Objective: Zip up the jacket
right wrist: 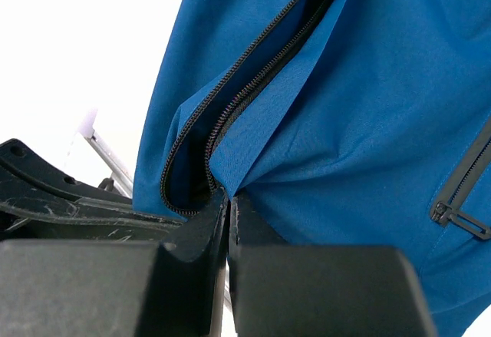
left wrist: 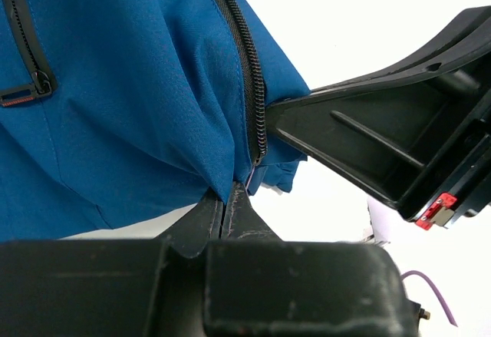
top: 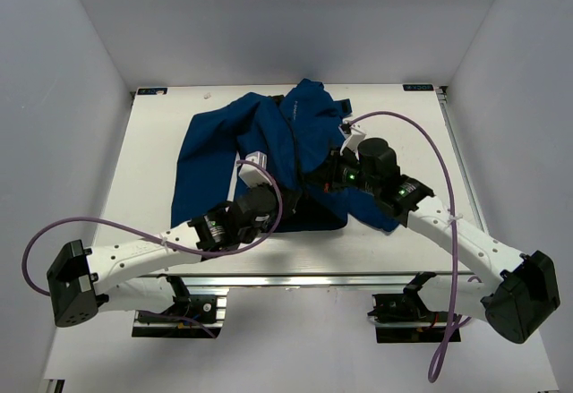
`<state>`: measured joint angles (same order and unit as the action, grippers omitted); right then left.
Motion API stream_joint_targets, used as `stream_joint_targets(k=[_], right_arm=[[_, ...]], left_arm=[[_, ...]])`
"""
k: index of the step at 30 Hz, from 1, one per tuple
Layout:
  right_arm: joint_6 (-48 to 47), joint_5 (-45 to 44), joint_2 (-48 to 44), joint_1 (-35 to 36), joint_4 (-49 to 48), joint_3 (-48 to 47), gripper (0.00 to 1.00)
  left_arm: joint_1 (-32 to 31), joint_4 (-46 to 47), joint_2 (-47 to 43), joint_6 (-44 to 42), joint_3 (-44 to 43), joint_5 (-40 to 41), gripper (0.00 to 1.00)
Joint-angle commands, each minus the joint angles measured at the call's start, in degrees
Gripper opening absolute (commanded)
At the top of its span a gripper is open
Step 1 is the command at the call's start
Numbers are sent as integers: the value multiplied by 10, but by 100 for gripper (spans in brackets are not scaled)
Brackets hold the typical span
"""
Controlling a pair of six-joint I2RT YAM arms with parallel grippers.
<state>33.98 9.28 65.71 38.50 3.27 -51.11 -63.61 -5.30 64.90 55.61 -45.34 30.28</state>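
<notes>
The white table [top: 143,160] carries the blue jacket [top: 224,151] across its middle, collar at the far edge and hem toward the near edge, so its long axis runs far to near, with one sleeve spread toward the left edge. The left gripper [left wrist: 224,199] has its fingers pressed together on the fabric at the bottom end of the front zipper [left wrist: 249,76], the jacket rising just beyond its tips. The right gripper [right wrist: 229,203], just beside it, is likewise pinched on the hem, where the two rows of teeth stand apart. A pocket zip [left wrist: 23,53] lies to the side
</notes>
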Motion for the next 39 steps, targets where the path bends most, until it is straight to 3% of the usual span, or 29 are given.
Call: stream_joint_targets(k=[1,16,29,39], right_arm=[[-8,-101,-24,-47,-134,-42,0],[-10,-111,9,-77,-156,-74,0],[-18,-118,14,-91,-157,-108,0],[23,50,2,-91,-176,37,0]], left_arm=[[-33,-130,2,-13,15,-93,0],[-34,-149,39,-48,13,-197,0],[-36,-183,45,-39,15,-216,0],[-34,-122,20,-60,-5,-137,0]])
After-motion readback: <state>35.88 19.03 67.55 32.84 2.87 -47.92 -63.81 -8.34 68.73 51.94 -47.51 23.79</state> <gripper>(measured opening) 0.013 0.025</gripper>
